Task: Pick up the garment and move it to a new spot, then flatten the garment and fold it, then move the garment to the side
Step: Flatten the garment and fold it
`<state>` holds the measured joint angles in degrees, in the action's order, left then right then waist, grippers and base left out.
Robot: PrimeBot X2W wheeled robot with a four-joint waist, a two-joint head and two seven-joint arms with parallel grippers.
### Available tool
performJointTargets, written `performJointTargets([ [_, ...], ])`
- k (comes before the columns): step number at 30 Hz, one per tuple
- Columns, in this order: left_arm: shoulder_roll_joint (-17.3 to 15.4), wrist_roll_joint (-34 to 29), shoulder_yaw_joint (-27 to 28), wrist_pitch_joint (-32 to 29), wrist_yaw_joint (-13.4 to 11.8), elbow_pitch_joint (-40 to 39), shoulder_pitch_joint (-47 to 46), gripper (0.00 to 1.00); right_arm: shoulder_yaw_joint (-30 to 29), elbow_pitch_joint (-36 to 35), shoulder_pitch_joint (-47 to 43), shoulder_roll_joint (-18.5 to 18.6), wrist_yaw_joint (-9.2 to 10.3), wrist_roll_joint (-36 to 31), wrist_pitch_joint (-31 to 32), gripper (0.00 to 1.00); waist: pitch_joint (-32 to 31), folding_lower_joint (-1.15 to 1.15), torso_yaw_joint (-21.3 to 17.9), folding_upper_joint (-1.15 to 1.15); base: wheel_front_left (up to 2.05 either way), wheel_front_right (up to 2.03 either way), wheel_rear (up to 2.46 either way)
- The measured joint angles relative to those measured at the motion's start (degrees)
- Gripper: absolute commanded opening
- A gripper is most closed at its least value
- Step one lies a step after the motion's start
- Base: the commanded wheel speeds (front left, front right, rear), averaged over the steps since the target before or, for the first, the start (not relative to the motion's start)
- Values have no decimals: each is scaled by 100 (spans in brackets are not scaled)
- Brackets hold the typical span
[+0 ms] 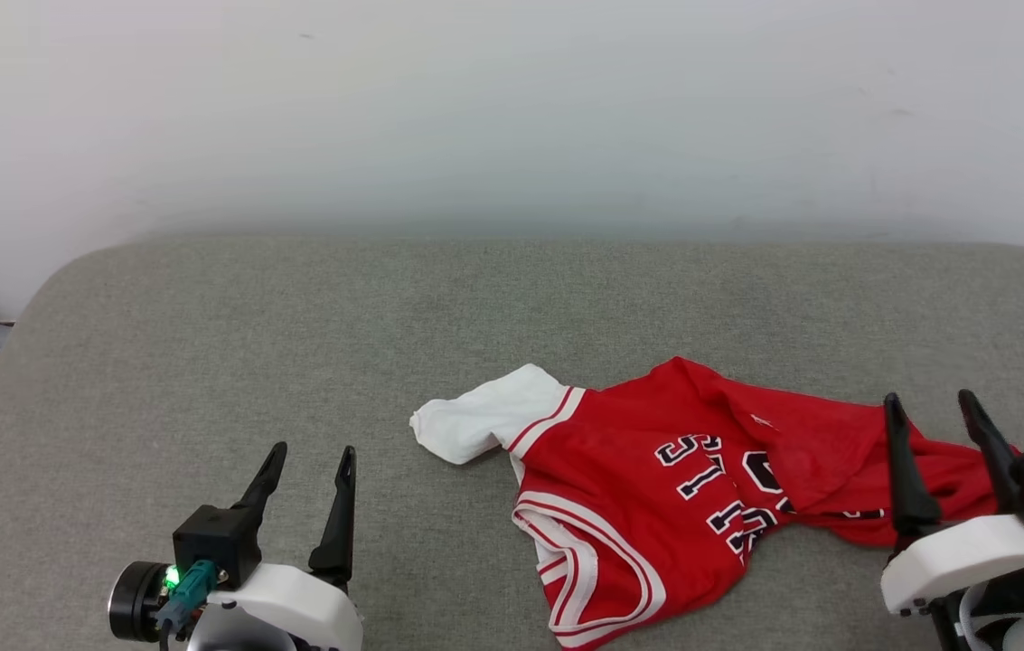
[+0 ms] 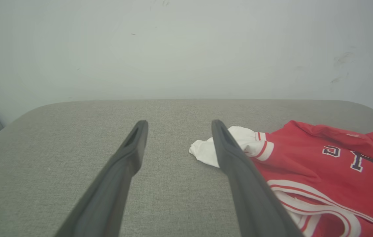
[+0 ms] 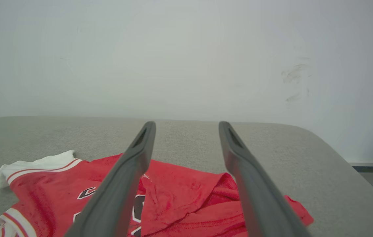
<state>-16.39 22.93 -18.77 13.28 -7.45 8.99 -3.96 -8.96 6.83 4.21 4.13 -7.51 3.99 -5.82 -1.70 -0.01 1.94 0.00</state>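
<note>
The right gripper point(image 1: 929, 402) stands at the near right corner of the pad point(image 1: 295, 316). Its two dark fingers point away toward the wall point(image 1: 512, 108) and are spread wide with nothing between them. Its white wrist housing sits low at the pad's near edge, and the fingers lean a little to the left. In the right wrist view the same gripper point(image 3: 187, 123) rises over bunched red cloth, which shows in the gap between the fingers but is not pinched. I cannot tell whether the fingers brush it from above.

That cloth is the right end of the shirt point(image 1: 656, 488), which lies rumpled on the right half of the pad. A fold of red is thrown over part of the dark lettering. The striped neck opening faces the near edge, and one white sleeve point(image 1: 484, 420) stretches out to the left.

Well to the left of the sleeve, the left gripper point(image 1: 314, 449) rests at the near left of the pad. It is also fully spread and empty, fingers aimed at the wall, with a green light glowing on its wrist. From its own camera, this gripper point(image 2: 179, 122) frames bare grey fabric, with the shirt point(image 2: 321, 164) off to its right.
</note>
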Motion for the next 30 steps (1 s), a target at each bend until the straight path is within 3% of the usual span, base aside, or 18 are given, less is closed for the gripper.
performJointTargets([
  [11,-88,11,-1,-45,-81,1,141,100,472,-1148,-1011,-113,1,147,336,100,-172,0,-78,0,0,0,0],
  [22,-154,43,-13,-219,-164,67,101,100,444,-1653,-1532,-118,1,403,638,100,-116,0,-118,0,0,0,0],
  [26,-169,86,-93,-491,-51,143,-220,100,396,-1720,-1522,-119,1,400,686,100,-31,0,-102,0,0,0,0],
  [30,-192,185,-250,-1012,215,305,-710,100,387,-1770,-1493,-118,1,383,708,100,96,1,-96,0,0,0,0],
])
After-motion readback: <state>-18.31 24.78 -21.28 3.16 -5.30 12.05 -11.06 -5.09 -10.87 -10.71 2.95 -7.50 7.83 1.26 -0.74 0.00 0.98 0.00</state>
